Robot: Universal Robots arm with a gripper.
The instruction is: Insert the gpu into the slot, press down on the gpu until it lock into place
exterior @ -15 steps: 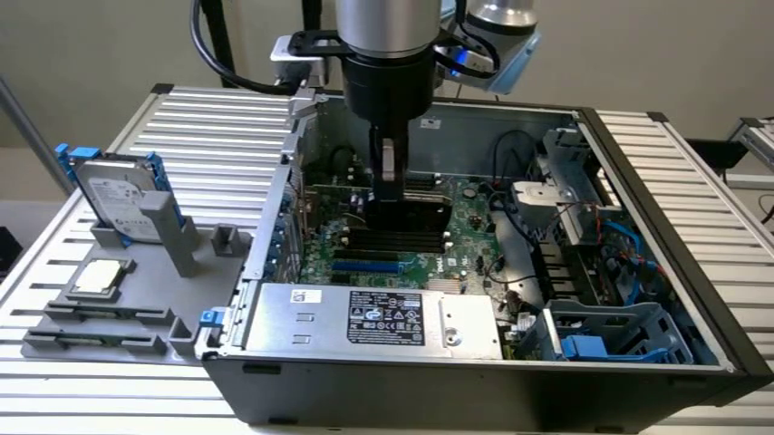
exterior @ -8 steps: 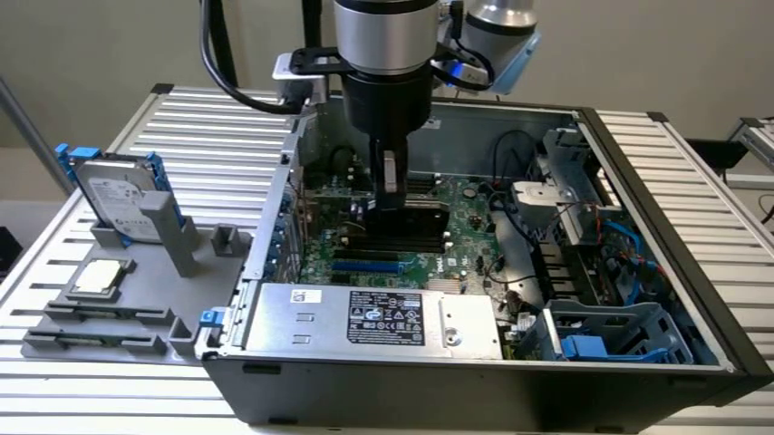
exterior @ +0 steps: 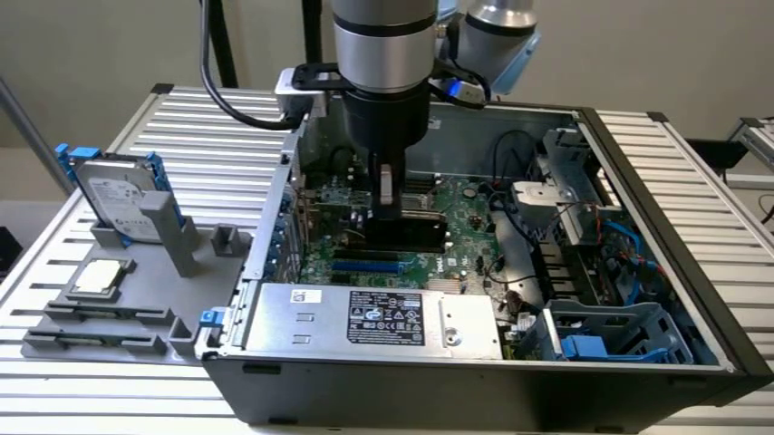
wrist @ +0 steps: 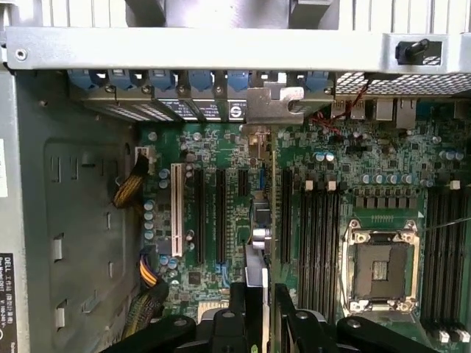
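Gripper (exterior: 390, 213) is down inside the computer case (exterior: 484, 399), about mid-case, clamped on the top edge of the gpu (exterior: 418, 237). The card stands upright on its long edge, black cover facing the end of the case where the power supply (exterior: 375, 317) sits.

The blue slot (exterior: 366, 267) shows on the board just on the power-supply side of the card's lower edge. The card bottom is at it or right beside it; can't tell if it's seated.

Wrist view: the gpu (wrist: 273, 213) is edge-on, a thin line running from between the fingers (wrist: 239, 309) toward the case's rear wall. Its metal bracket (wrist: 276, 110) is up against that wall. The memory strips (wrist: 318, 235) lie just beside the card, with the bare processor socket (wrist: 383, 261) beyond them.

Outside the case, on the exterior view's left, a hard drive (exterior: 121, 195) stands upright in a gray holder (exterior: 181, 263).
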